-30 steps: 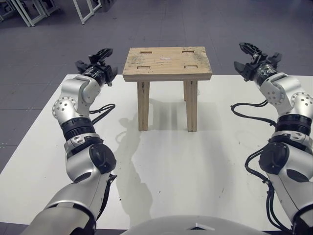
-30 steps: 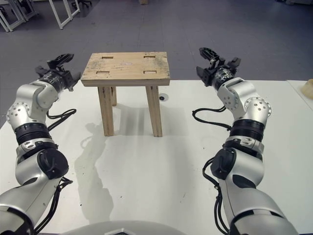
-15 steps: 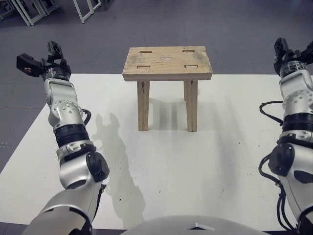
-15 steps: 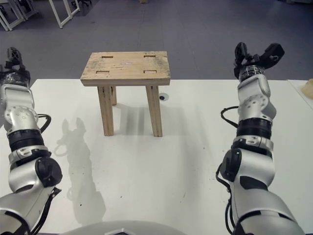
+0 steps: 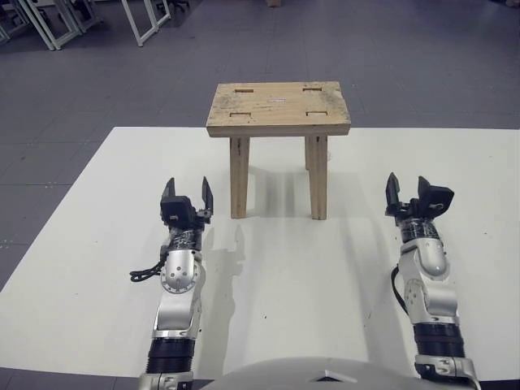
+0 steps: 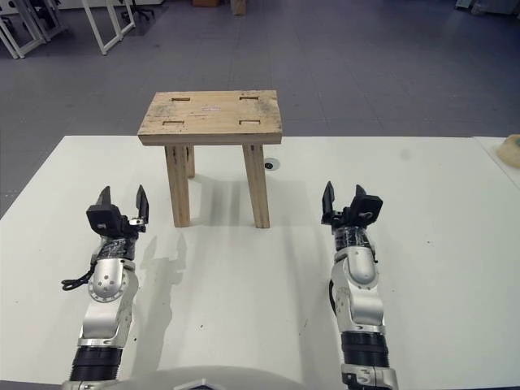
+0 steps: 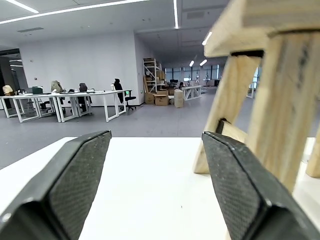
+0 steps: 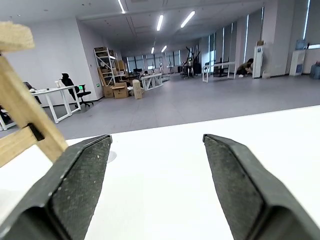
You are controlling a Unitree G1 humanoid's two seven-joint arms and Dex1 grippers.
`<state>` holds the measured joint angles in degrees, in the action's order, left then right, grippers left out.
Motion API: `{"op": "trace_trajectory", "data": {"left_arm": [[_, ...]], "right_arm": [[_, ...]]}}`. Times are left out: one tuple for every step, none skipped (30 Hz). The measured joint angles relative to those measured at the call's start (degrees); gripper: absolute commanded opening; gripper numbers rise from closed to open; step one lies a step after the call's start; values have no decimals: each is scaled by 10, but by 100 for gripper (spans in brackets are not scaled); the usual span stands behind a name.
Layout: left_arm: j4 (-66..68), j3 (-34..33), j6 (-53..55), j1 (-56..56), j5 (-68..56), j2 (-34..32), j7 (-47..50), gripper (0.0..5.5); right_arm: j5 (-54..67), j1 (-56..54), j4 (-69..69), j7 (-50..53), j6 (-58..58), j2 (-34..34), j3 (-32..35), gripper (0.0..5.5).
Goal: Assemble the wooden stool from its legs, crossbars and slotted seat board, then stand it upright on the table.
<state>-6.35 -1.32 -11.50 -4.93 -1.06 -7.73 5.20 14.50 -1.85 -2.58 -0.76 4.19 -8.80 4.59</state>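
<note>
Head views: the wooden stool (image 5: 279,107) stands upright and whole at the far middle of the table (image 5: 325,276), with slots showing in its seat. Nearer, the left gripper (image 5: 187,188) and right gripper (image 5: 406,185) hover spread wide, empty. Left wrist view: the stool's legs stand close beyond parted fingers (image 7: 235,195). Right wrist view: the fingers are parted and touch nothing.

Large open lab hall, white desks (image 7: 65,100), ceiling strip lights (image 8: 160,22), shelving (image 8: 102,62)

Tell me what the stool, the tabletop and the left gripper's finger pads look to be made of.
Pale four-legged stool: probably unfinished light wood, with visible grain lines, a rough scuffed seat top and no sheen.
White tabletop: smooth white surface, maybe laminate or painted board; its core is hidden.
Left gripper, black pads: finely dimpled and matt, likely rubber or textured plastic.
</note>
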Motion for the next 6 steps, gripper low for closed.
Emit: {"op": "trace_trajectory", "data": {"left_arm": [[-8, 6, -3, 1, 2, 2, -3, 336], [-8, 8, -3, 2, 3, 5, -6, 336], [-8, 10, -3, 3, 4, 6, -10, 336], [-8, 9, -3, 6, 7, 6, -11, 336], [-8, 9, -3, 8, 7, 6, -12, 336], [-8, 9, -3, 10, 7, 6, -13, 336]], "right_arm": [[-9, 0, -7, -3, 4, 1, -5, 336], [-12, 0, -10, -6, 7, 2, -6, 336], [-14, 0, -10, -9, 7, 3, -7, 336], [-14, -1, -10, -10, 7, 3, -6, 336], [-15, -2, -10, -12, 6, 3, -6, 336], [-19, -4, -10, -14, 6, 3, -6, 336]]}}
